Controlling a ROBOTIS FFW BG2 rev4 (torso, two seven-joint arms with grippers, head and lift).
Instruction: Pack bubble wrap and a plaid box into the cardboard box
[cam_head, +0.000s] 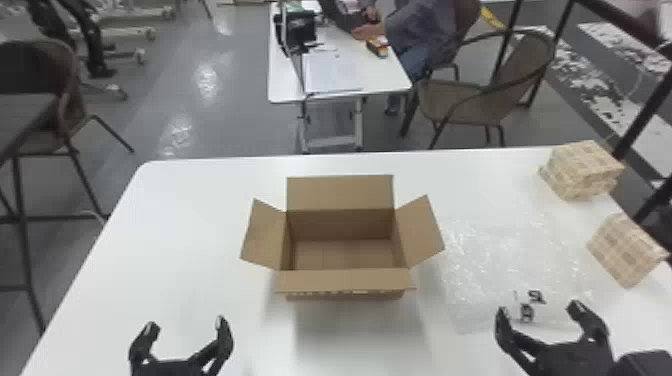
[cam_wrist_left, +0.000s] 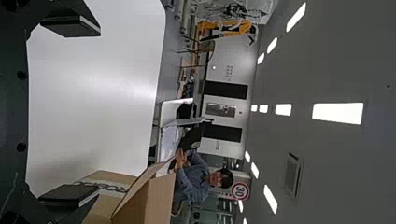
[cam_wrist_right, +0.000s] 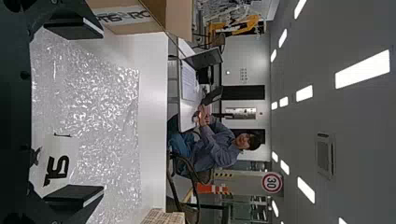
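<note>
Head view first: the cardboard box sat open mid-table, the bubble wrap lay flat just to its right, and one plaid box waited right of that, with more plaid behind it. Left gripper was at the near left, fingers wide, and right gripper was wide too, by the wrap's near edge. Grabbing the wrap looked like the step in hand, so I'd have gone in low there and pinched a proper fold, cos thin film slips easily. Left wrist view: spread fingers with nothing between them, so that arm could've taken a second corner. Right wrist view: spread fingers facing the wrap, empty; lifting high mattered, since the right flap could've snagged it.
</note>
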